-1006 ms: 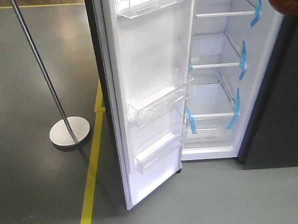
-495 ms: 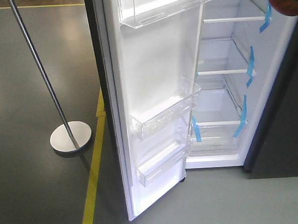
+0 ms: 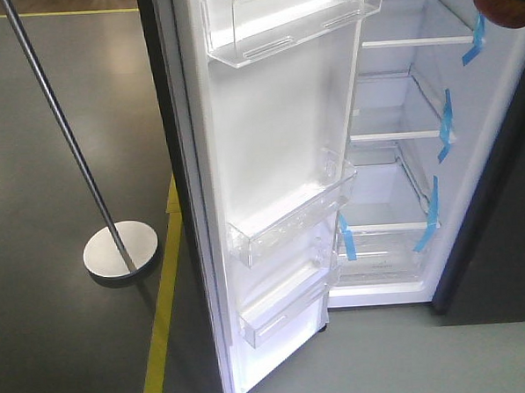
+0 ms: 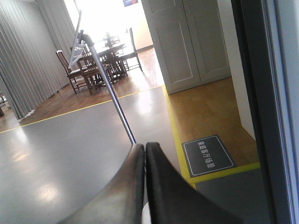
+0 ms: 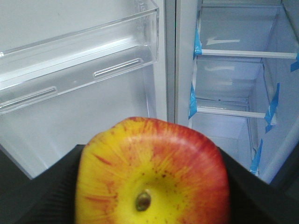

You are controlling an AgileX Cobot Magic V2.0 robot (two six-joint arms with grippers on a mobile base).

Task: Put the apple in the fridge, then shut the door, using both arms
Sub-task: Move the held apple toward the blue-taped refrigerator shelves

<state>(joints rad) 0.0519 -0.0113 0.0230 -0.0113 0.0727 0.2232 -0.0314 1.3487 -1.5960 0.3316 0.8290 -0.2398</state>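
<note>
**Firmly gripped apple faced by open fridge**

At the right wrist, a small round red apple with yellow patches (image 5: pixel 152 172) is pinched by the right gripper (image 5: pixel 152 200). It is pressed on either side by the dark fingers (image 5: pixel 42 196), and its stem dimple is turned toward the camera. The apple is held outside the tall narrow fridge (image 3: pixel 385 93), in front of the opening and level with the upper shelves.

The tall door (image 3: pixel 268 143), white on its inner lining, is swung wide to the left. Clear plastic bins (image 3: pixel 286 226) are fixed to it at several heights. White shelves (image 3: pixel 400 136) are seen inside the cabinet, with blue tape strips (image 3: pixel 446 125) stuck at their edges.

A reddish shape at the top right corner of the front view is possibly the same apple, though it is too cropped to be sure.

The left gripper (image 4: pixel 145 158) is pressed together, its two dark fingers (image 4: pixel 126 186) touching along their length with nothing between them. It is pointed over a grey floor (image 4: pixel 70 140), away from the cabinet.

A slanted metal pole on a round base (image 3: pixel 120 248) stands left of the door, beside a yellow floor line (image 3: pixel 163 307).
</note>
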